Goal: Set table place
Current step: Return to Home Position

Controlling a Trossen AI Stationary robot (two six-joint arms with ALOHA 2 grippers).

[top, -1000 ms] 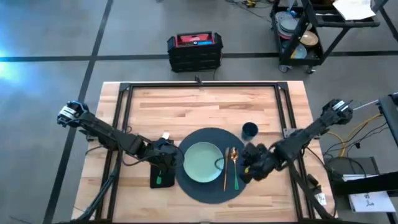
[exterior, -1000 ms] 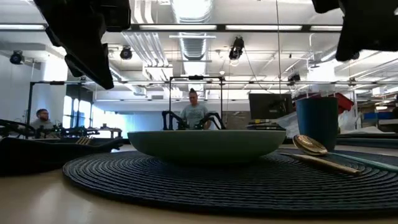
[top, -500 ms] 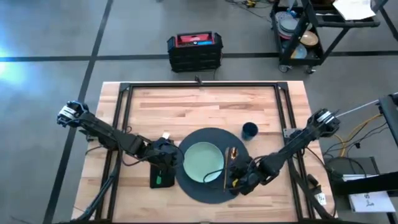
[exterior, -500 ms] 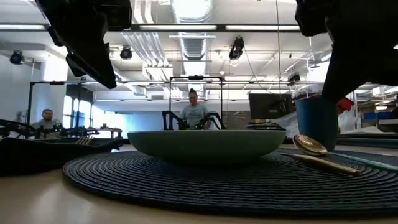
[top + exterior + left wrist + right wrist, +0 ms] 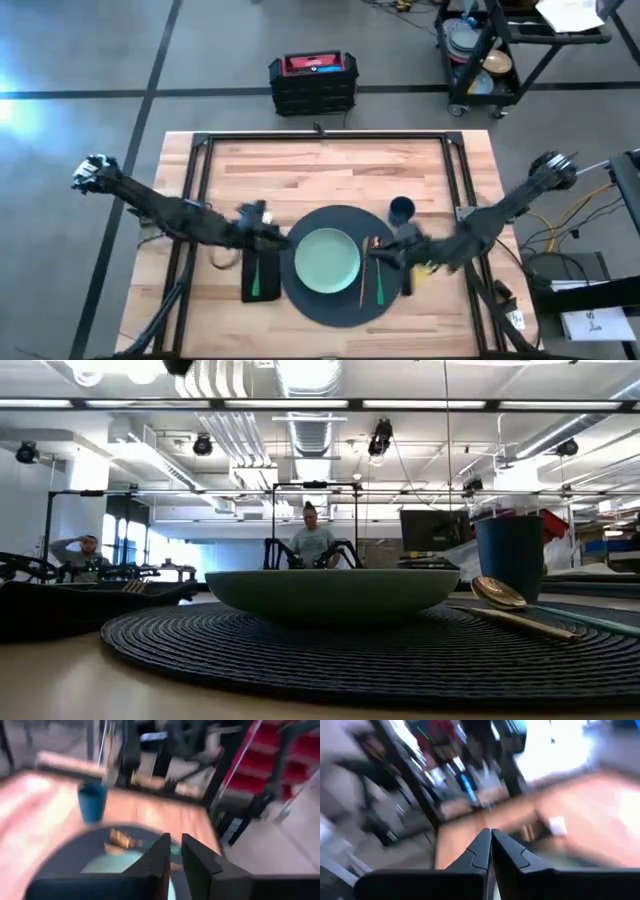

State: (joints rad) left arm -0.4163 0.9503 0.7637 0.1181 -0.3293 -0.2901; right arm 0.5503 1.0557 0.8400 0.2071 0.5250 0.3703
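Observation:
The dark grey round placemat point(image 5: 340, 300) lies on the wood table point(image 5: 320, 170). The pale green plate point(image 5: 327, 262) sits on its middle. Gold cutlery with green handles point(image 5: 370, 272) lies on the mat to the plate's right. A black napkin point(image 5: 260, 278) with a green-handled piece on it lies left of the mat. The dark blue cup point(image 5: 401, 210) stands at the mat's far right. My left gripper point(image 5: 265, 232) hangs above the napkin's far end, all but shut, holding nothing. My right gripper point(image 5: 385, 255) hangs shut and bare above the cutlery.
Black rails point(image 5: 195, 200) run along the table's left, far and right sides. A black and red case point(image 5: 313, 80) and a cart of dishes point(image 5: 490, 55) stand on the floor beyond the far edge. People show in the room behind point(image 5: 314, 545).
Both grippers have risen and have left the low view. The left one has gone up and a little toward the far edge, off the napkin. The right one dipped toward the cutlery's near end, then rose and drew back toward the far edge. Nothing of the place setting has moved.

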